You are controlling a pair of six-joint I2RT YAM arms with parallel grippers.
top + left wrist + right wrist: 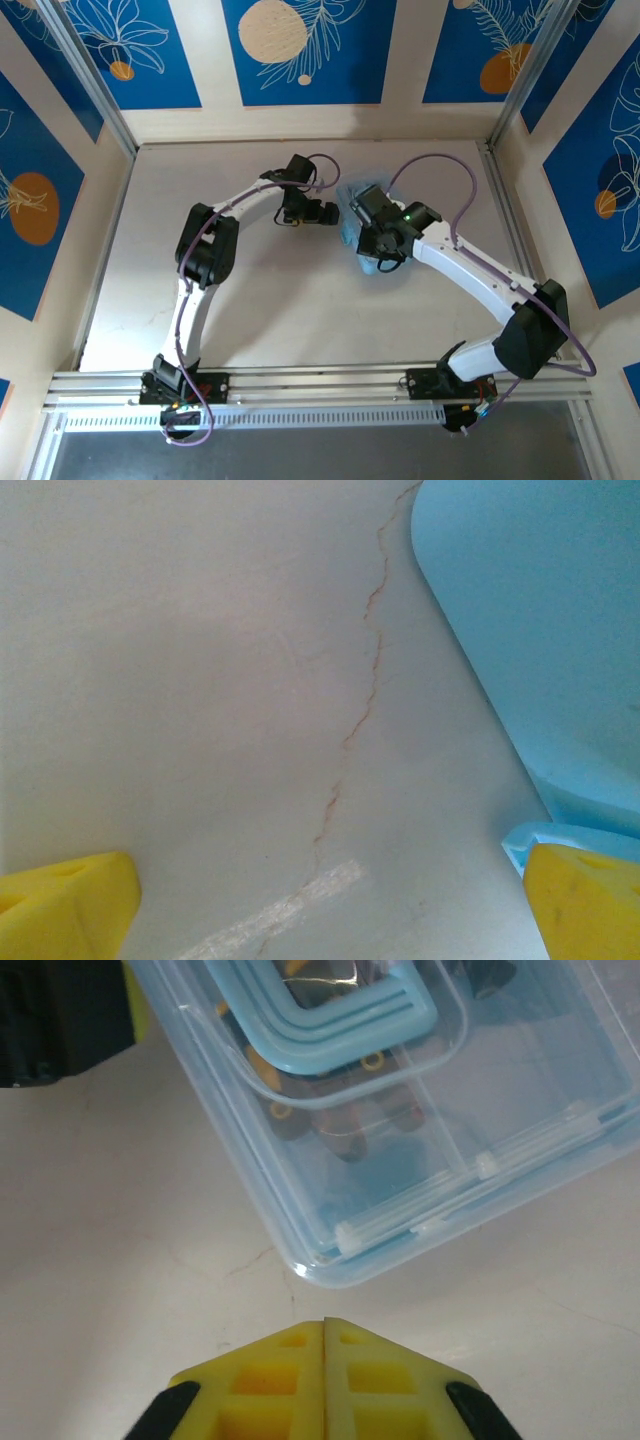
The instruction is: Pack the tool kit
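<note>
Top: small light-blue plastic case with clear lid (347, 233) mid pale table (270, 320). Left wrist: left gripper (320, 910) wide, empty, case at its right finger; use it as backstop. Right wrist: right gripper (325, 1375) pads together, empty, short of case corner. Nudge slowly.

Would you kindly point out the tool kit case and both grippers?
tool kit case (430, 1160): right wrist view, clear lid.
right gripper (324, 1332): right wrist view, fingertip seam.
left gripper (325, 880): left wrist view, midway between fingertips.
</note>
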